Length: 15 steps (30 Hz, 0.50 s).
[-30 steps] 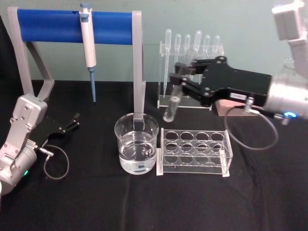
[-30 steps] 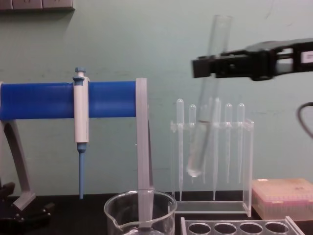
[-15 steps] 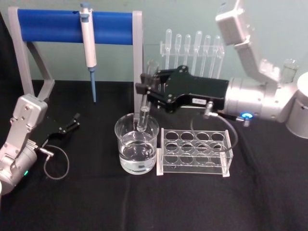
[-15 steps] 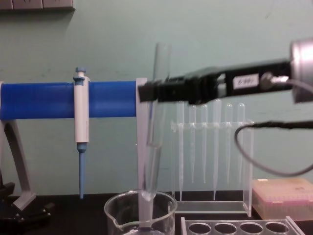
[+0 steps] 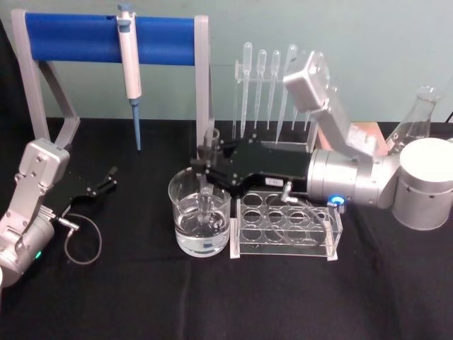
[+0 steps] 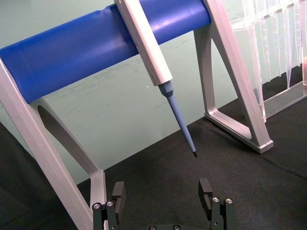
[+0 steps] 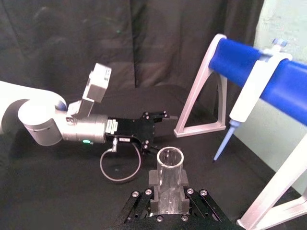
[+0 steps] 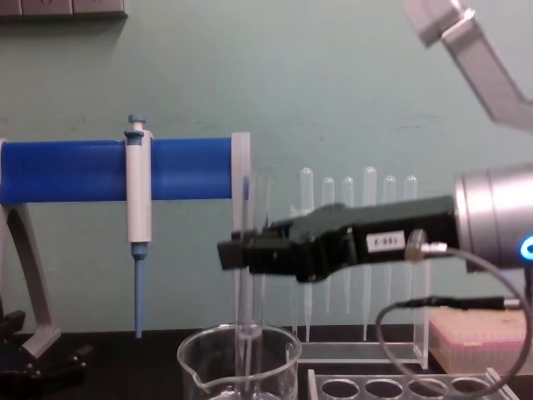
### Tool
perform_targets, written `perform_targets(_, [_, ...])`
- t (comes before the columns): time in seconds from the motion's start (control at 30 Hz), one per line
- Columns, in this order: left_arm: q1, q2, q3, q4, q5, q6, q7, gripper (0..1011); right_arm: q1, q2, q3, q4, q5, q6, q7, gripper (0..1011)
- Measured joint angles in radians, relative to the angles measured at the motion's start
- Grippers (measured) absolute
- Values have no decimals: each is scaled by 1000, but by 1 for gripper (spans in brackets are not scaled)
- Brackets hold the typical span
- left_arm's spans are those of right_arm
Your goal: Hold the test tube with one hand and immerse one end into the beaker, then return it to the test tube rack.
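The clear test tube (image 5: 210, 144) stands nearly upright, and my right gripper (image 5: 205, 168) is shut on its upper part. The tube's lower end dips into the water of the glass beaker (image 5: 185, 234) at the table's middle. From the chest, the tube (image 8: 252, 196) drops through the black gripper (image 8: 239, 252) into the beaker (image 8: 200, 372). In the right wrist view the tube's open mouth (image 7: 170, 163) sits between the jaws. My left gripper (image 5: 106, 180) rests parked and open at the far left, its fingers (image 6: 206, 189) spread apart.
A blue-barred stand (image 5: 106, 39) with a hanging pipette (image 5: 129, 64) is behind the beaker. A clear rack with round holes (image 5: 287, 219) sits right beside the beaker. Plastic pipettes (image 5: 276, 78) stand behind. A white cylinder (image 5: 425, 184) and a flask (image 5: 414, 120) are at far right.
My right gripper carried the tube leftward from above the rack to over the beaker, then lowered it until its bottom end entered the water. The left arm stayed still.
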Motion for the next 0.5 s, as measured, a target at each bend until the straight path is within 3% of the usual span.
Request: perform_targets(0.5, [0, 0, 0, 0, 0, 0, 0, 1000, -24, -37, -11, 79, -73, -60, 18, 224])
